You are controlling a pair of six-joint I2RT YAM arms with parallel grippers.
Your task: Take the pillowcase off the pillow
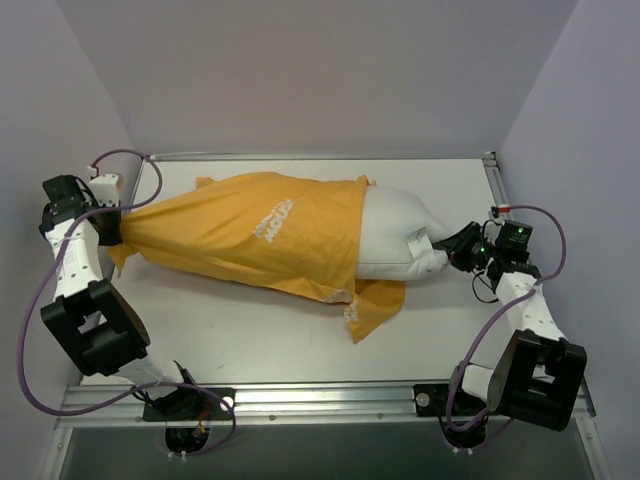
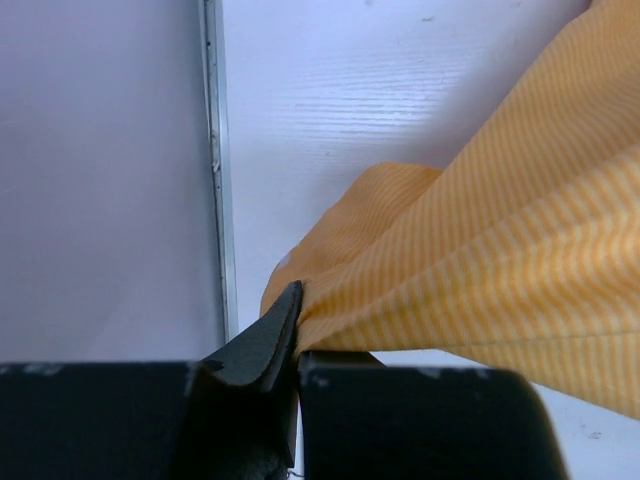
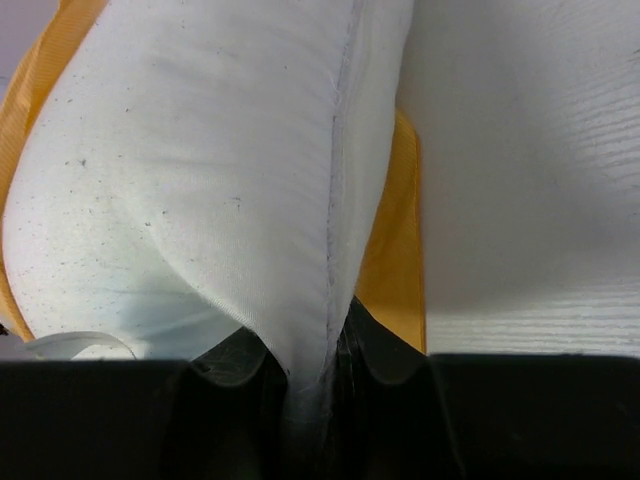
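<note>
Top external: we are partway. Our right hand clamps the pillow at its bare end, left hand pinches the pillowcase beyond the pillow's covered end; most lies inside.

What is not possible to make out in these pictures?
Top view: the pillowcase hides most of the pillow; part of its white print is too small to read.
Left wrist view: the pillowcase hides one fingertip of the left gripper.
Right wrist view: the pillow hides one fingertip of the right gripper.
</note>
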